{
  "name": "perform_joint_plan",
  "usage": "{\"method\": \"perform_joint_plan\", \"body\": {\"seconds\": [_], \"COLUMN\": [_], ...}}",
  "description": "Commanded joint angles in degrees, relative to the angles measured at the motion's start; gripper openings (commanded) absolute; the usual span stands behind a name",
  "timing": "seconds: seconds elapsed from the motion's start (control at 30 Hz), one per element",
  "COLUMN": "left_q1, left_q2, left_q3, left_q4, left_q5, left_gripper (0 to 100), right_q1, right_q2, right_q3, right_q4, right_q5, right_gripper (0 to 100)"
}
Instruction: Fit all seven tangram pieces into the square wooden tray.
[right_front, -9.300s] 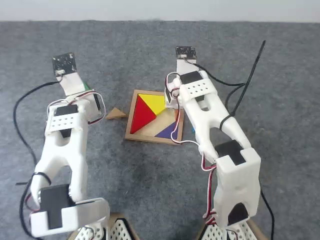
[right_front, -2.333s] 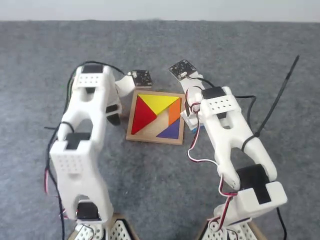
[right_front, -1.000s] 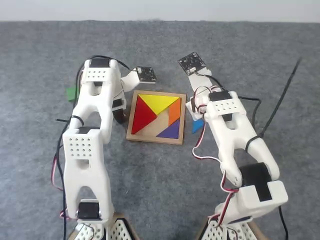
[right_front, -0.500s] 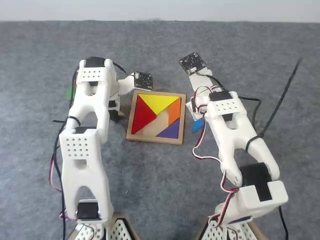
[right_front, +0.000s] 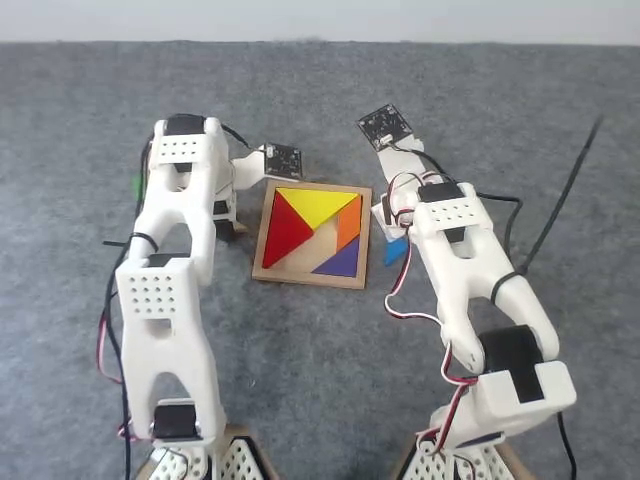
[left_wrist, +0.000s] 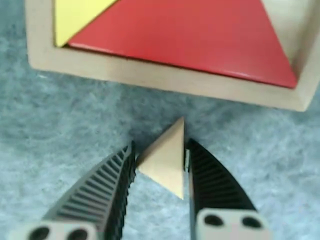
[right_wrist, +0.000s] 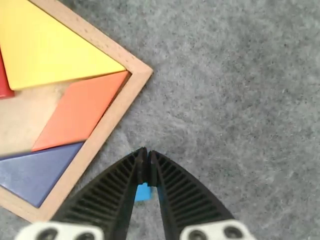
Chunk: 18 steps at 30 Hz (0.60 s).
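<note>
The square wooden tray (right_front: 305, 278) lies between my arms and holds a red triangle (right_front: 283, 228), a yellow triangle (right_front: 320, 205), an orange parallelogram (right_front: 349, 226) and a purple triangle (right_front: 340, 262). Bare wood shows in its middle. My left gripper (left_wrist: 160, 147) is low on the carpet just outside the tray's rim (left_wrist: 165, 82), shut on a small tan triangle (left_wrist: 165, 162) that still rests on the carpet. My right gripper (right_wrist: 146, 152) is on the tray's other side, shut with nothing between its fingers. A small blue piece (right_front: 396, 248) lies on the carpet under it.
A green piece (right_front: 137, 185) peeks out on the carpet beside my left arm. Grey carpet covers the table. Cables trail from both arms, one black cable (right_front: 560, 200) rising at the right.
My left arm has come down and its gripper has settled around the tan triangle. The right arm has moved too.
</note>
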<state>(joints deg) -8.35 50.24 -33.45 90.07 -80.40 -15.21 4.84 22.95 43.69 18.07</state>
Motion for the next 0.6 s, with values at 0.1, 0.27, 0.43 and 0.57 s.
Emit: {"method": "perform_joint_plan", "body": {"seconds": [0.1, 0.27, 0.43, 0.57], "left_q1": [-2.73, -2.73, -2.73, -2.29], "left_q2": [-0.79, -2.64, -6.86, -8.97], "left_q3": [-1.98, -1.80, -1.63, -1.54], "left_q4": [-1.93, 1.76, 6.77, 7.38], "left_q5": [2.90, 2.99, 3.25, 7.82], "left_gripper": [14, 14, 14, 14], "right_q1": [-0.57, -0.57, -0.57, -0.57], "right_q2": [-0.84, -1.01, -1.19, -1.19], "right_q3": [-0.26, -0.26, -0.35, -0.44], "right_q4": [-0.66, -0.66, 0.40, 0.40], "right_q5": [0.62, 0.62, 0.62, 0.62], "right_gripper": [0.7, 0.7, 0.7, 0.7]}}
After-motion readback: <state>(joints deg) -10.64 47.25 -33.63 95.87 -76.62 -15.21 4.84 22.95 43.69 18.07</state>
